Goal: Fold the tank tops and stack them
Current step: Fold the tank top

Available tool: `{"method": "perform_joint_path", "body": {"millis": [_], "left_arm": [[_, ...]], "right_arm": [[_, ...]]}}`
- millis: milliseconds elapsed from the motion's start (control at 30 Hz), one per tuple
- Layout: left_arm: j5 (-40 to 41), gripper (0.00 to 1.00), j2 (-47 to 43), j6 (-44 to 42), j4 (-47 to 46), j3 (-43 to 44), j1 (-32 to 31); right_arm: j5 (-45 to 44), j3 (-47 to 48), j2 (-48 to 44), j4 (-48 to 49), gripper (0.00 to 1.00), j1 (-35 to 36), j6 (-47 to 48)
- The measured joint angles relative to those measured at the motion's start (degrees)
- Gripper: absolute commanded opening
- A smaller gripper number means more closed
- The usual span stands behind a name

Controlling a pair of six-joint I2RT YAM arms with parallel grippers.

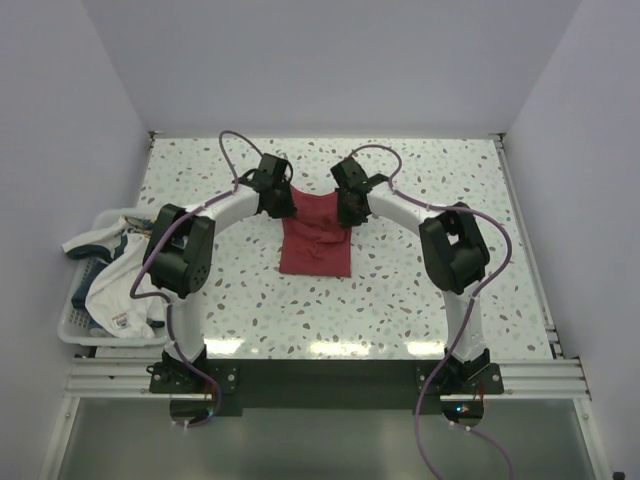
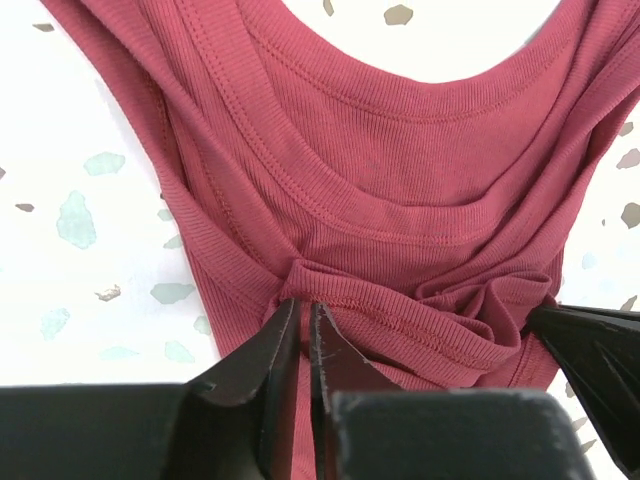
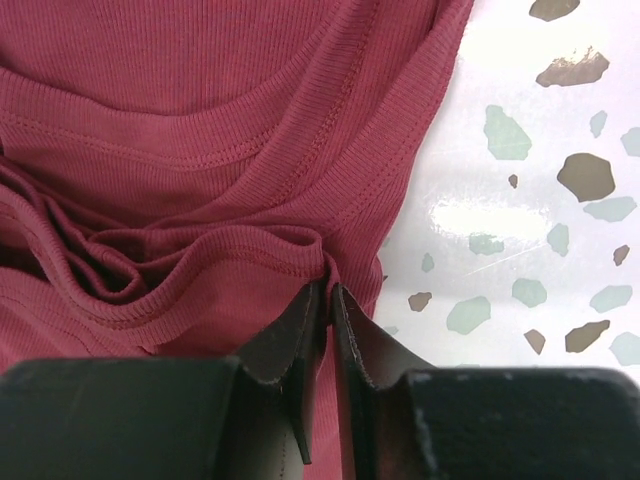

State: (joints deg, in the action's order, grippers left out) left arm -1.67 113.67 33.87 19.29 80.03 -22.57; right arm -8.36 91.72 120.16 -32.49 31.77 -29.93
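left hand point(image 2: 304, 312) clenched on red tank top point(image 1: 316, 240) hem | right hand point(image 3: 328, 296) likewise | open table point(image 1: 450, 180) flanks both side edges

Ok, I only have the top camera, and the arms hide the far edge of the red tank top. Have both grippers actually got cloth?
Observer: The left wrist view shows the left gripper shut on a stitched edge of the red tank top.
Operator: And the right?
Observer: The right wrist view shows the right gripper shut on a stitched edge too.
Operator: Cloth flat between them?
Observer: No, it bunches into folds between them.
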Motion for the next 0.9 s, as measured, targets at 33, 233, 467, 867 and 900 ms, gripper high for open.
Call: {"method": "perform_joint_path", "body": {"millis": [33,233,467,867,900], "left_arm": [[0.09,0.11,0.02,-0.07,0.17,0.26,0.00],[0.59,0.04,0.02,-0.52,1.16,1.01,0.11],[-0.85,0.46,0.02,-1.92,1.68,1.29,0.42],[-0.76,0.34,0.02,-0.24,2.40,0.94,-0.11],[-0.63,0.32,0.02,-0.07,2.43,0.87,-0.13]], "right_arm": [[-0.11,0.07,0.00,-0.07,0.10,0.00,0.02],[-1.22,0.11,0.00,-0.74,0.05,-0.13,0.20],[-1.36,0.11,0.00,-0.76,0.05,-0.83,0.17],[-1.29,0.11,0.00,-0.74,0.04,-1.05,0.17],[-1.31,0.11,0.00,-0.76,0.04,-1.03,0.17]]}}
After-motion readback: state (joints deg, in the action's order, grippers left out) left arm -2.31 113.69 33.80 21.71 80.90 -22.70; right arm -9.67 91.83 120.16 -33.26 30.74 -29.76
